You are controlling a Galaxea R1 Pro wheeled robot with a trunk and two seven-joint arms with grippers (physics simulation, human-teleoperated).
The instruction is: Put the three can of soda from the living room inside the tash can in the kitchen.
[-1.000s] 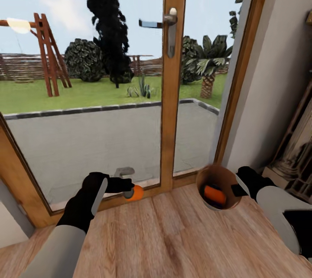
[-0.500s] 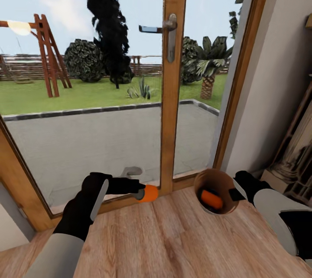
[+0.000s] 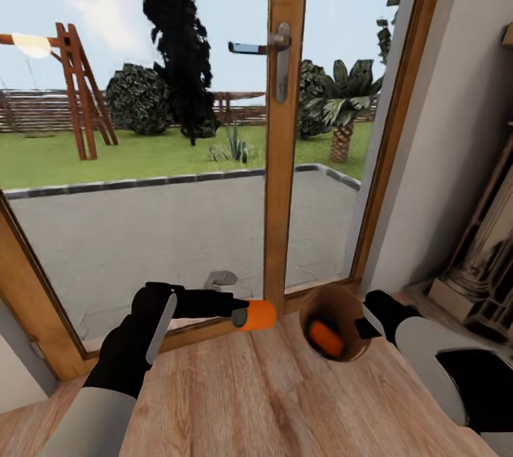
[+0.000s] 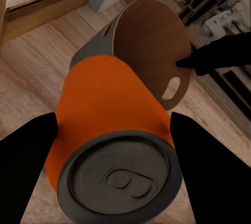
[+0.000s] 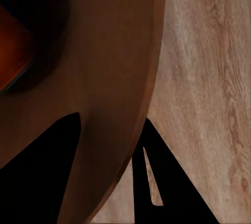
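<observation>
Partly hidden can (image 3: 326, 338) inside bin (image 3: 313, 305)

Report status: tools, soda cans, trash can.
Left tool clamps an orange soda can. Right tool grips trash can rim; another orange can inside. Path clear.

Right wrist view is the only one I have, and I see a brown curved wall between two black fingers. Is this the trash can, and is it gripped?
Observer: Yes. In the head view the right gripper holds the trash can by its rim, tilted with its mouth toward the left arm.
Operator: The dark orange patch inside, what is it?
Observer: An orange soda can already lying inside the bin.
Operator: And where is the left arm?
Observer: The left gripper holds a second orange soda can on its side, just outside the bin's mouth.
Operator: Is it lined up?
Observer: The left wrist view shows the can pointing at the open mouth.
</observation>
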